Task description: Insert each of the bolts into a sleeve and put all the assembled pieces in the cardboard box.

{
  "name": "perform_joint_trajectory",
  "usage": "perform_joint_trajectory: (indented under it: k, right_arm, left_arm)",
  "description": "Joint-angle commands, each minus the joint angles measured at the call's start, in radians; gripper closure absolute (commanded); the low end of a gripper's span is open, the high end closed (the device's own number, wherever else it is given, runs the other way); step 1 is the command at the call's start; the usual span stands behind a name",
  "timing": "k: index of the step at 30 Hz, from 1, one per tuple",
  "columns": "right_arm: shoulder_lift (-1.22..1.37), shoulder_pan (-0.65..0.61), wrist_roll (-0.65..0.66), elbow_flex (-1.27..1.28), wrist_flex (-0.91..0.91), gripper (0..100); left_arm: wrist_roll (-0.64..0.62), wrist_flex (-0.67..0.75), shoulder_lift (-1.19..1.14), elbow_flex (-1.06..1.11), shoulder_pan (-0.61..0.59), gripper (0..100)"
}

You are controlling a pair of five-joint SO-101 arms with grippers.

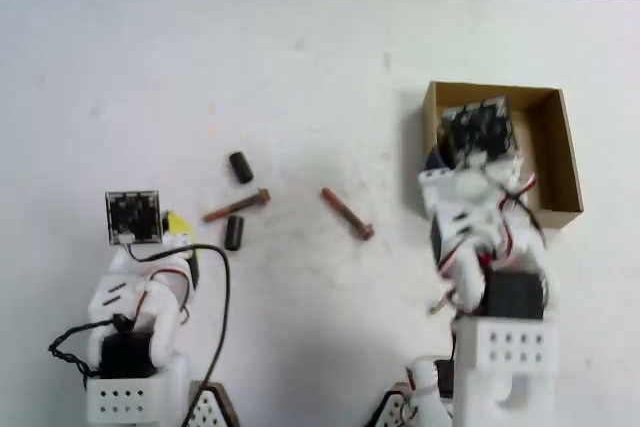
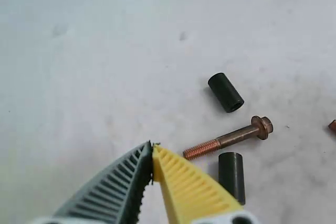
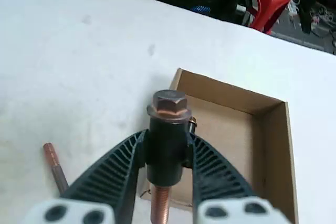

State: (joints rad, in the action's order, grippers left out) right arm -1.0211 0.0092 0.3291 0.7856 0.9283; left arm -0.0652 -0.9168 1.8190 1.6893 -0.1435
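Bolt-in-sleeve assembly (image 3: 166,153): one copper-coloured hex flange bolt seated in a black sleeve, head uppermost, threaded end protruding below the sleeve. The sleeve is clamped between the two black ribbed fingers (image 3: 115,171) of the right pincer (image 3: 167,141) and is held at the side of the cardboard box (image 3: 273,145) that faces the loose parts. The box is open-topped. A small copper-coloured part is seen just behind the bolt head; it cannot be identified.

Left pincer (image 2: 152,151): one grey and one yellow ribbed finger, tips brought together, nothing gripped. It is poised above bare table (image 1: 300,67), near the threaded end of the first loose bolt (image 2: 228,137).

Loose items, laid flat on the white table:
- first loose bolt, placed between two sleeves
- upper sleeve (image 2: 226,92), black, near the bolt's head, apart from it
- lower sleeve (image 2: 231,176), black, just beside the bolt's shank, partly hidden by the yellow finger
- second loose bolt (image 1: 347,212), placed between this group and the box, apart from both
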Motion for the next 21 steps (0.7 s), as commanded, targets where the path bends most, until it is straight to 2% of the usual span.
perform_joint_trajectory:
  k: [1,14,21]
  right_arm:
    - [0.147,0.058,0.018,-0.132,0.002,98.1]
    - [0.814,0.119,0.018,-0.5,0.002,98.1]
    - [1.079,0.189,0.018,-0.71,0.008,98.1]
  left_arm:
    - [0.011,-0.002,0.008,0.002,-0.01,98]
    - [0.011,-0.06,0.008,0.003,-0.007,97]
    - [0.011,-0.06,0.008,0.003,-0.007,97]
